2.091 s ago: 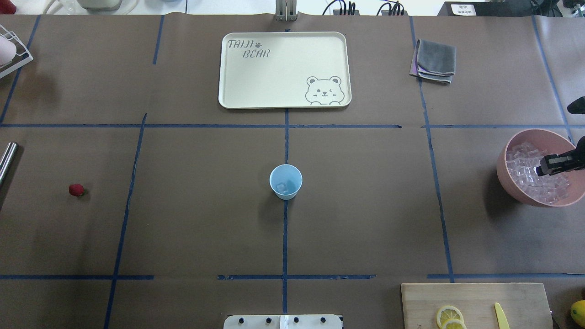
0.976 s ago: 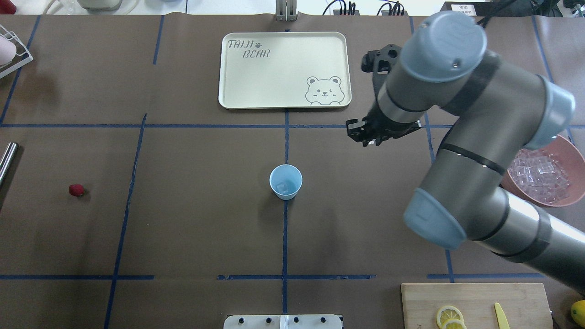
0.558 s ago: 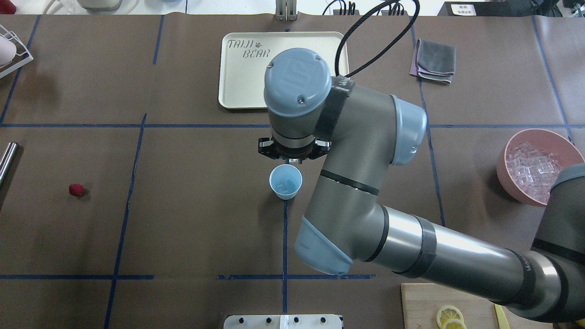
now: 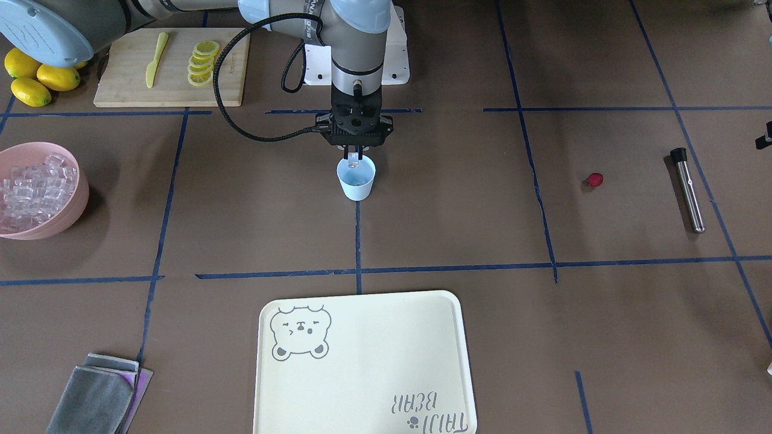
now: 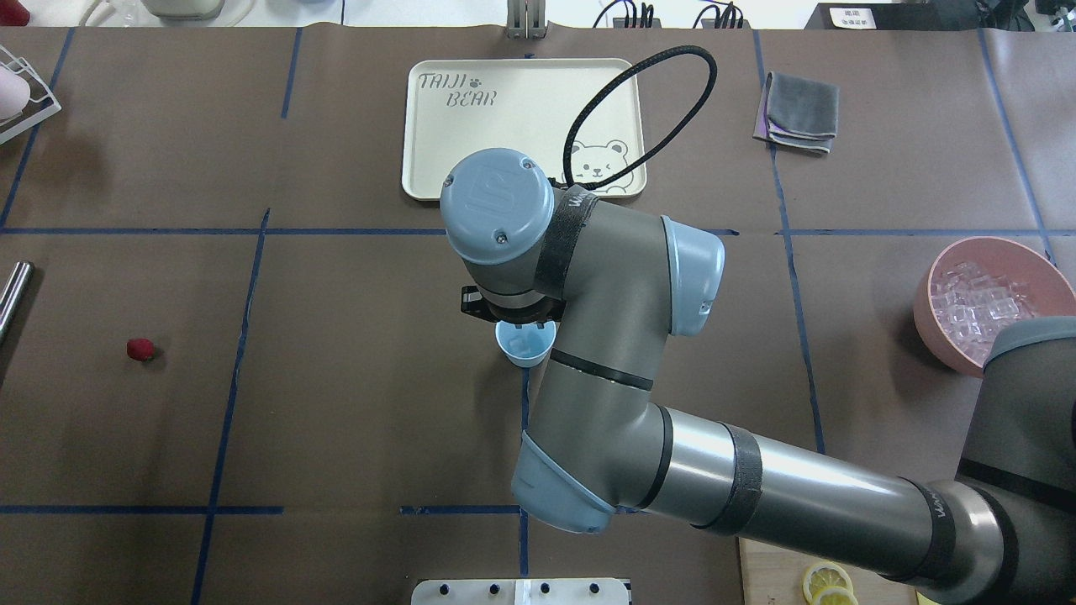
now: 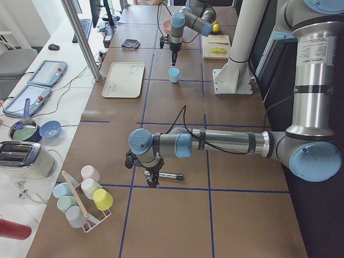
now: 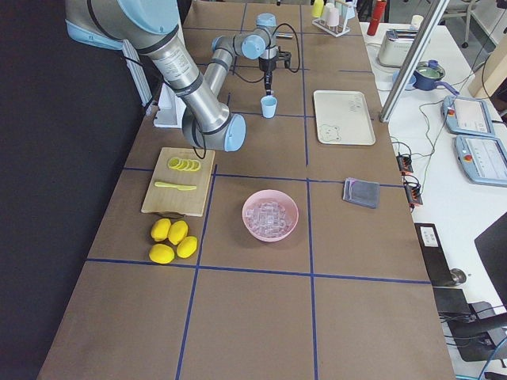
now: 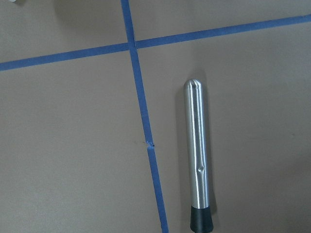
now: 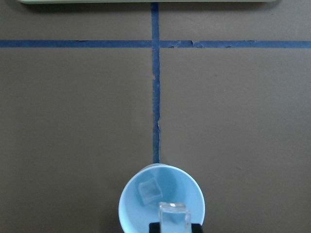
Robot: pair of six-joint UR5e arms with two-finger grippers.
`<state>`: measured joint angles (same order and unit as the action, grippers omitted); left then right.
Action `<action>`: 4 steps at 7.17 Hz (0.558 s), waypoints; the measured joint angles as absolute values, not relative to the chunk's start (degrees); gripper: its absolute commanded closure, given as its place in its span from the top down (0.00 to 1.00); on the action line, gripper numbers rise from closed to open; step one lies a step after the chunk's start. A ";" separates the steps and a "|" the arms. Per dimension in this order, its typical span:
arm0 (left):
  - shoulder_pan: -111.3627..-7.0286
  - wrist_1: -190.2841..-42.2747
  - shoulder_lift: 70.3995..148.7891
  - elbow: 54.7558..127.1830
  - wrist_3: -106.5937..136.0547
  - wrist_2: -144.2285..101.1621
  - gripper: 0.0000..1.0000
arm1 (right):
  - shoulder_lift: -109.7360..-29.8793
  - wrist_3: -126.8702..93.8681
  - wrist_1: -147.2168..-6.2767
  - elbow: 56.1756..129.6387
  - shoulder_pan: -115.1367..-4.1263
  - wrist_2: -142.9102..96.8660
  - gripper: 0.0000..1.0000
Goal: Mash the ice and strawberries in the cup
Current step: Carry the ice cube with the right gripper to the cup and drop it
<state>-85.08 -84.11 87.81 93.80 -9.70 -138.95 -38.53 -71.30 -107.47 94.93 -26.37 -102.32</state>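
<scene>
Gripping ice cube (image 9: 173,216) above cup (image 9: 128,206) — right jaws clamped.

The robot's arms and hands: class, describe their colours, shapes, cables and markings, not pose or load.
Both arms are metallic-grey tubes joined by pale blue-grey capped joints, with black bands. The right arm has a raised logo on its wrist cap, and a black braided cable loops to its black two-finger right hand. The left arm is built alike and ends in a black left hand.
</scene>
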 measured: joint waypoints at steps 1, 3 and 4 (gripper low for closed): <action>-85.08 -84.11 87.82 93.79 -9.71 -138.95 1.00 | -38.71 -71.36 -107.37 94.90 -25.98 -102.01 0.99; -85.08 -84.11 87.88 93.78 -9.75 -138.95 1.00 | -39.37 -71.61 -104.73 94.80 -25.31 -101.24 0.99; -85.08 -84.11 87.88 93.75 -9.75 -138.96 1.00 | -39.74 -71.61 -103.59 94.89 -25.37 -101.16 0.99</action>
